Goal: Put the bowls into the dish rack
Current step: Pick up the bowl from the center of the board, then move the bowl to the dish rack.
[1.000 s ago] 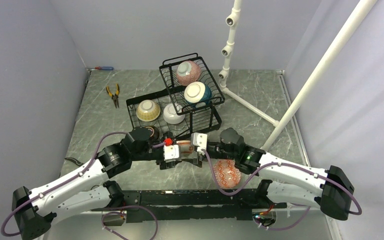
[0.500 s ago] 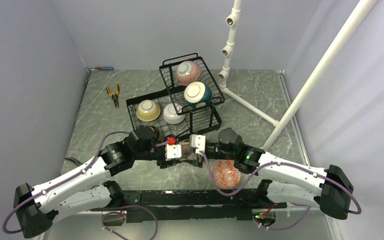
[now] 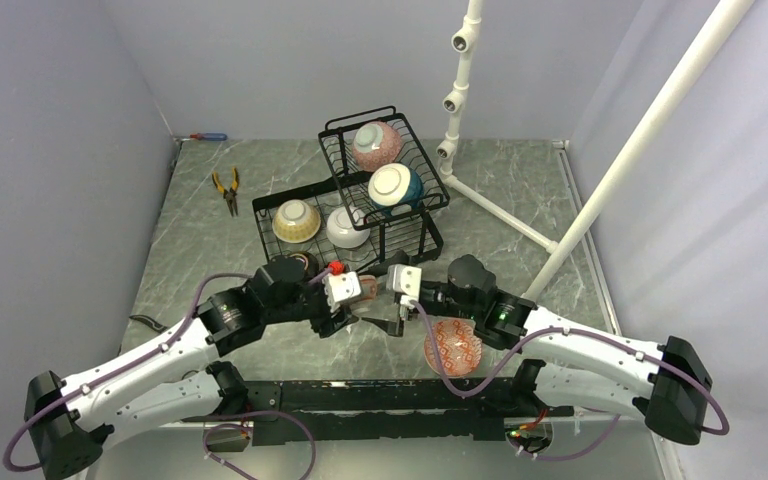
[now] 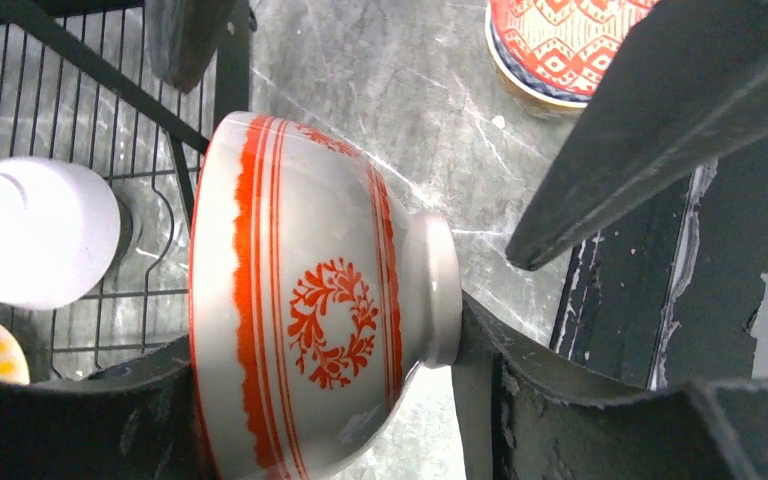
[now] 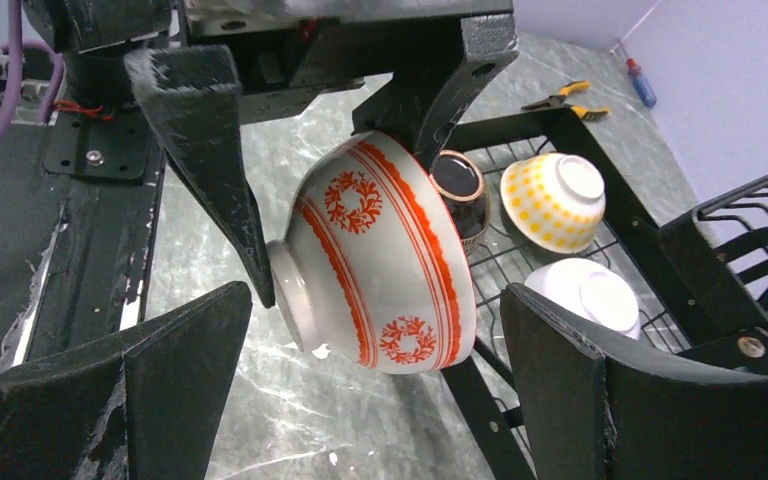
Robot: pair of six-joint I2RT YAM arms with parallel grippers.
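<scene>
A cream bowl with red bands lies on its side above the table, and my left gripper is shut on it, one finger at the rim and one on the foot. From the right wrist the same bowl hangs between the wide-apart fingers of my right gripper, which is open and not touching it. From above, the held bowl is just in front of the dish rack. The rack holds yellow, white, pink and teal-and-white bowls. A red-patterned bowl sits on the table under the right arm.
A brown bowl sits at the rack's near left corner. Orange-handled pliers lie left of the rack and a screwdriver at the back wall. The white pipe stand and its slanted pipe rise at the right.
My right gripper has opened wide and let go of the banded bowl. My left gripper closed on that bowl and now carries it alone.
</scene>
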